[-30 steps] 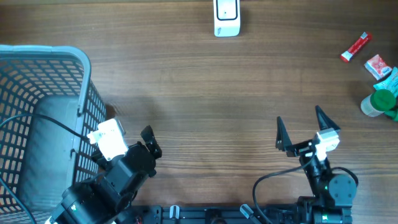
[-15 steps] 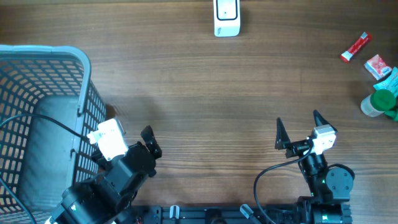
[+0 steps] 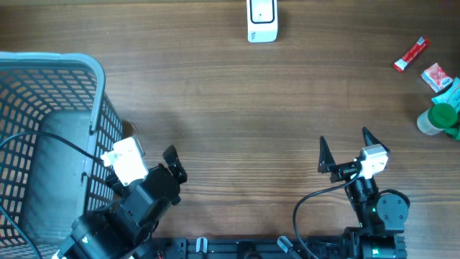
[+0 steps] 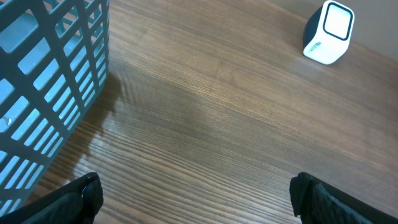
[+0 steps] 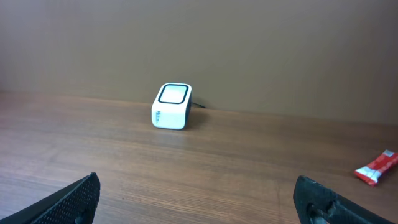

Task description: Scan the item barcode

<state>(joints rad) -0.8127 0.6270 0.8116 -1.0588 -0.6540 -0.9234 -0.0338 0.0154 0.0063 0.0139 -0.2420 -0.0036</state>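
Right claw (image 3: 343, 137), having swung slightly, is gaping empty like left claw (image 4: 198, 196); items (image 3: 433, 74) are lying ahead-right, closer to it.

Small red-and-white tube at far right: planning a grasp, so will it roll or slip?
The small red-and-white tube lies flat on the wooden table, so it probably won't roll. Small and narrow, it is likely light and may pivot.
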